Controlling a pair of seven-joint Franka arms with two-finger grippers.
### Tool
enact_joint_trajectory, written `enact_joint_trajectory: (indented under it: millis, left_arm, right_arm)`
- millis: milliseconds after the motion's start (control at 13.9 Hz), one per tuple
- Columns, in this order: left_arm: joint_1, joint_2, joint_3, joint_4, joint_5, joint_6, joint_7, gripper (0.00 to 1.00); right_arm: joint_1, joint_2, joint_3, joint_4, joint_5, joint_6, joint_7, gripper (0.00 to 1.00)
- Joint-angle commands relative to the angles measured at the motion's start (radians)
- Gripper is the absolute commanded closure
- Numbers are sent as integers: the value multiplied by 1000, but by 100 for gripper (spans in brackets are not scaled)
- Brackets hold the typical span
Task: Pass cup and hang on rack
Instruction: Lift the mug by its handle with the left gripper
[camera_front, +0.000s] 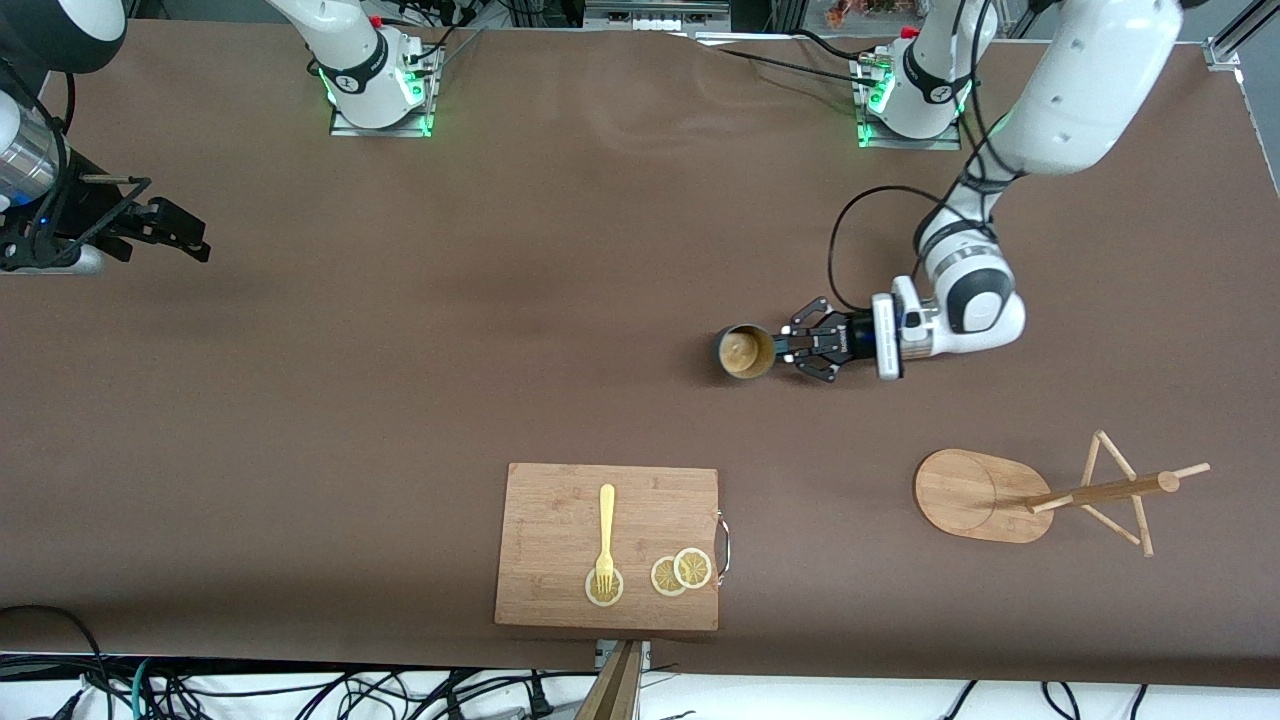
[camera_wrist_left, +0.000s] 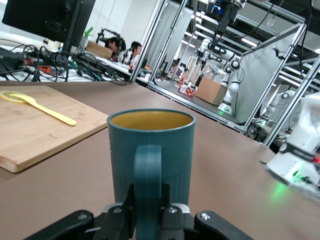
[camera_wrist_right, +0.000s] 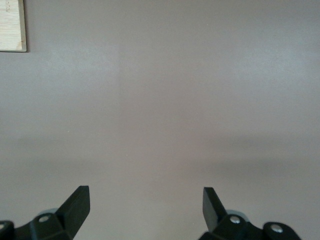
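Left gripper (camera_front: 790, 348): clamped on cup (camera_front: 745, 351) handle, frame centre-right.
Right gripper (camera_wrist_right: 145, 210): wide open, empty, waiting.
Risk: cup may swing on its thin handle when lifted.

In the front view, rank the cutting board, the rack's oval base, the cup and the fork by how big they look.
1. Cutting board, clearly the largest.
2. Rack's oval base.
3. Fork: longer than the cup is wide, but very thin.
4. Cup, seen from above; against the fork it is a close call.

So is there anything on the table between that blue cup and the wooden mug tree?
No. The front view shows only bare brown table between the cup and the rack.
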Motion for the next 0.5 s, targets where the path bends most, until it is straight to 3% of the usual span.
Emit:
enact_joint_trajectory:
  millis: [0, 143, 430]
  left_arm:
    - [81, -144, 23, -98, 89, -107, -175, 100]
    - [88, -172, 127, -101, 196, -228, -249, 100]
    - [95, -197, 273, -102, 299, -380, -336, 100]
  right_arm:
    - [-14, -1, 12, 4, 6, -9, -10, 0]
    - [-14, -1, 12, 7, 6, -9, -10, 0]
    - [-14, 1, 12, 9, 6, -9, -9, 0]
